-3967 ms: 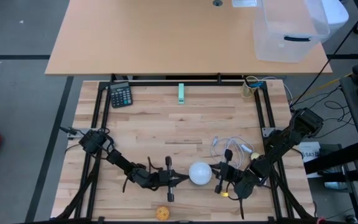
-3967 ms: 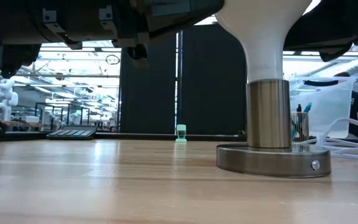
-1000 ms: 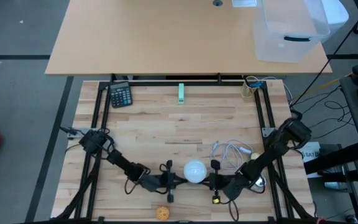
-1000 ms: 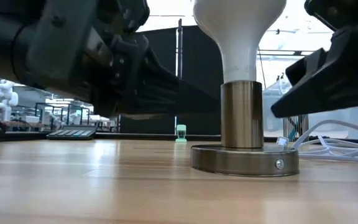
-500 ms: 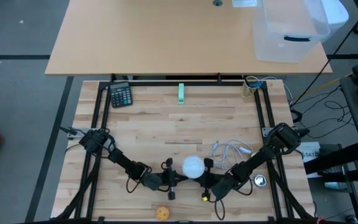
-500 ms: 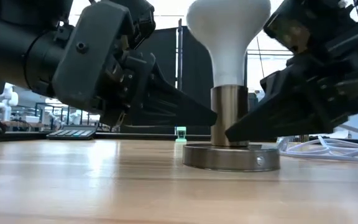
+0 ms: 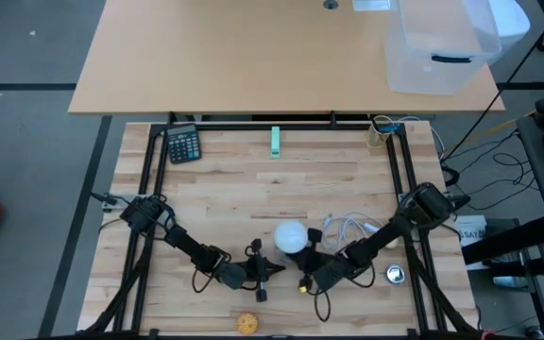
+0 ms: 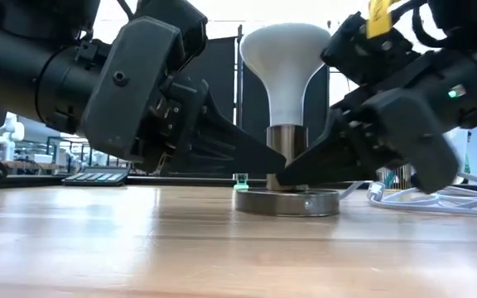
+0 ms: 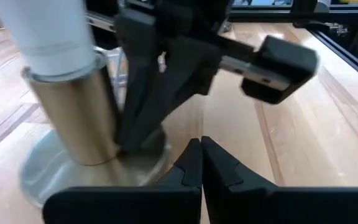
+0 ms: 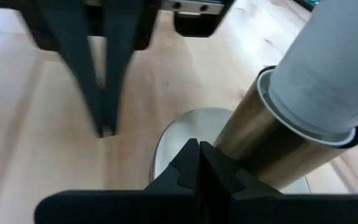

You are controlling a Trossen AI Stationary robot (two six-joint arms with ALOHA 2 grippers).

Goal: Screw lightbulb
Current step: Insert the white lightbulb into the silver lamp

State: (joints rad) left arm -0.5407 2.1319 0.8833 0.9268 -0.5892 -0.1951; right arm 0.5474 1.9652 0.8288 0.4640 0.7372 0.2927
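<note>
The white lightbulb (image 7: 291,236) stands upright in a brass socket (image 8: 286,145) on a round metal base (image 8: 288,201) that rests flat on the wooden table. My right gripper (image 7: 302,257) is shut and reaches in from the near right, its tip at the socket's foot. My left gripper (image 7: 279,268) is also shut and comes in low from the near left. Its tip (image 10: 107,127) stands just off the base's rim, with bare wood showing between them in the right wrist view. My right gripper has its shut fingertips (image 9: 132,134) over the base plate, against the foot of the brass socket (image 10: 229,149). The fingers slant down from the table's near right side. The lamp stands upright, its base flat on the table.
A calculator (image 7: 184,144), a small green piece (image 7: 276,142) and a cup of pens (image 7: 379,127) sit along the far edge. A white cable (image 7: 349,229) lies right of the lamp and a small metal piece (image 7: 395,274) near the right frame. A yellowish ball (image 7: 246,323) is at the near edge.
My right gripper has gone toward the table's left edge, sinking well down and staying shut. The lamp with the bulb has slid upright along the table toward the far left.
</note>
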